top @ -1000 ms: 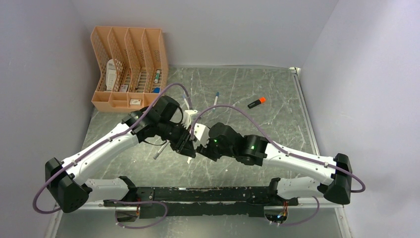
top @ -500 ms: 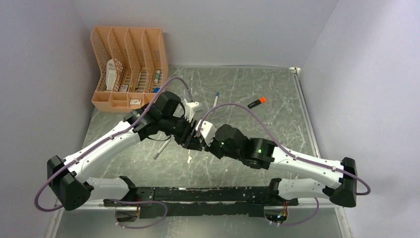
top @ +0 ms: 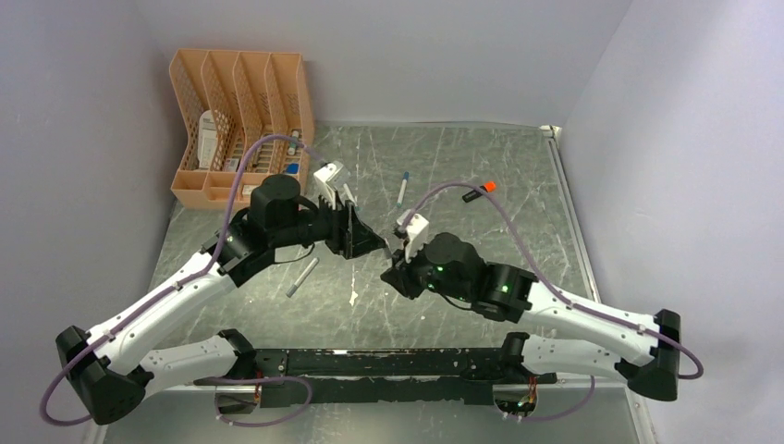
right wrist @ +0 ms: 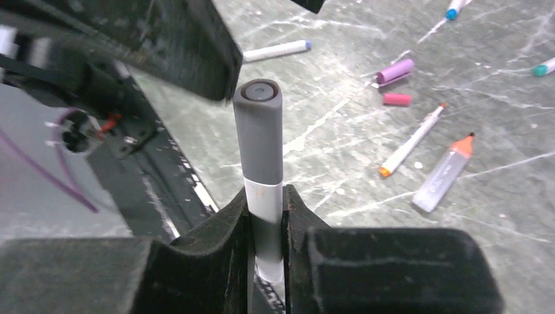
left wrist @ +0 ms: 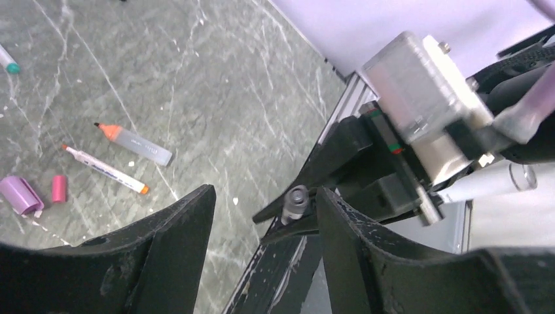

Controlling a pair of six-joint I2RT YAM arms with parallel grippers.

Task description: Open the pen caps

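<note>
My right gripper point(right wrist: 267, 199) is shut on a pen's white barrel point(right wrist: 264, 196). The pen's grey cap point(right wrist: 260, 131) is on and points toward the left gripper. From the left wrist that cap's end point(left wrist: 296, 199) shows just ahead of my left gripper point(left wrist: 266, 193), which is open with nothing between its fingers. From above, the left gripper point(top: 370, 242) and the right gripper point(top: 396, 268) face each other mid-table, a small gap apart. A loose purple cap point(right wrist: 394, 70) and a pink cap point(right wrist: 396, 99) lie on the table.
An uncapped white pen point(right wrist: 412, 140) and a grey marker with an orange tip point(right wrist: 445, 173) lie near the loose caps. A grey pen point(top: 301, 277), a blue-capped pen point(top: 403, 188) and a black marker point(top: 479, 191) lie on the table. An orange organizer point(top: 238, 129) stands back left.
The left gripper has opened and moved up and toward the back of the table. The right gripper has shut on the pen.
</note>
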